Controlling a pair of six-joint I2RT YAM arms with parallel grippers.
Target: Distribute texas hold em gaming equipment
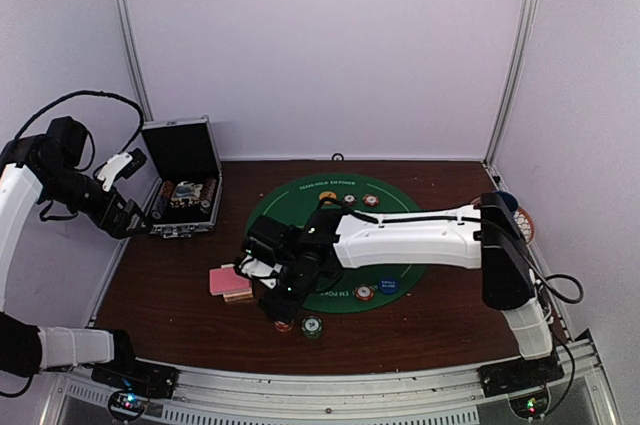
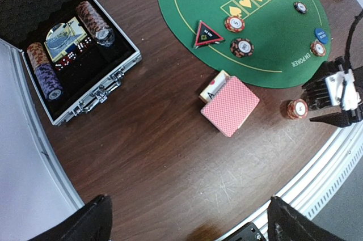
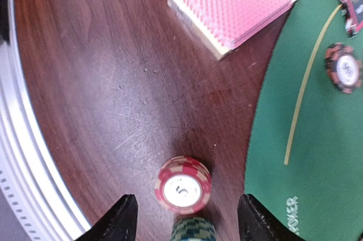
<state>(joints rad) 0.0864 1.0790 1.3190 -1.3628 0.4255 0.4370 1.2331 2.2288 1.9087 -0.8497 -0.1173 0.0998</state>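
Down at the front table edge, right gripper [image 3: 187,201] has its fingers spread wide, gripping nothing. A red-white chip [image 3: 182,184] lies flat on the wood between the fingertips, clear of both. A green chip [image 3: 193,231] is just beside it; can't tell if they touch. Left gripper [image 2: 190,224] also spread wide and empty, hanging high over the left of the table, well apart from any piece.

Outward: pink-backed card stack [image 3: 232,3] sits on bare wood just off the green mat [image 3: 317,139], skewed on top of a second, face-up stack poking out below, so not dealt. On the mat: red triangle [image 2: 207,34], two striped chips [image 2: 234,24] near it, blue marker disc [image 2: 321,35], more chips by the rim. The case [image 2: 122,74] is open and chip rolls [image 2: 93,20] are inside.

Progress, my read: partway. Markers and some chips are placed; cards and more chips are left.

View differences: the right wrist alone shows the finger-to-chip gap. The left wrist shows the case contents and the mid-mat pieces that the right arm covers from above, but only one of the front chips. The top view shows both front chips side by side, plus the orange disc [image 1: 328,197] at the far side of the mat.
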